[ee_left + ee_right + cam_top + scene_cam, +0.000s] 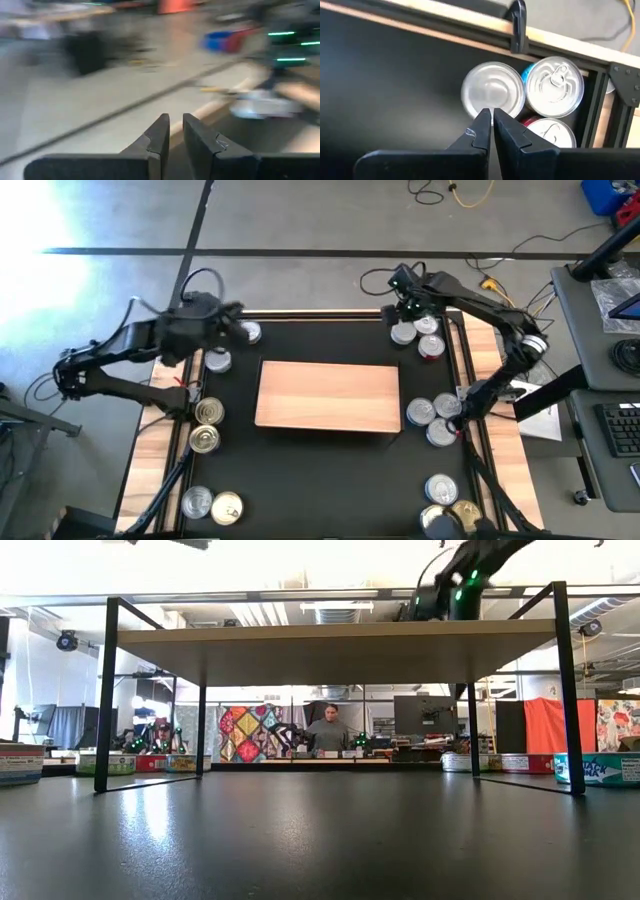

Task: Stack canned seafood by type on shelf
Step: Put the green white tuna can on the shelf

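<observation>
The shelf (328, 395), a pale wooden board on black legs (335, 640), stands mid-table. Tins of canned seafood rest on their bases on the black mat around it. Three of them (420, 335) sit at the far right corner. My right gripper (405, 305) hangs shut above these three, pointing steeply down. In its wrist view the fingertips (491, 114) are over a plain silver tin (493, 90), beside a pull-tab tin (555, 86) and a red-labelled one (550, 132). My left gripper (236, 310) is shut and empty (176, 125), held high over the far left near two tins (249, 332).
More tins lie in groups at the left middle (206, 426), near left (212, 505), right middle (435, 418) and near right (448, 510). A wooden rim with a black clamp (518, 25) bounds the far edge. A person (328, 732) sits in the room far behind.
</observation>
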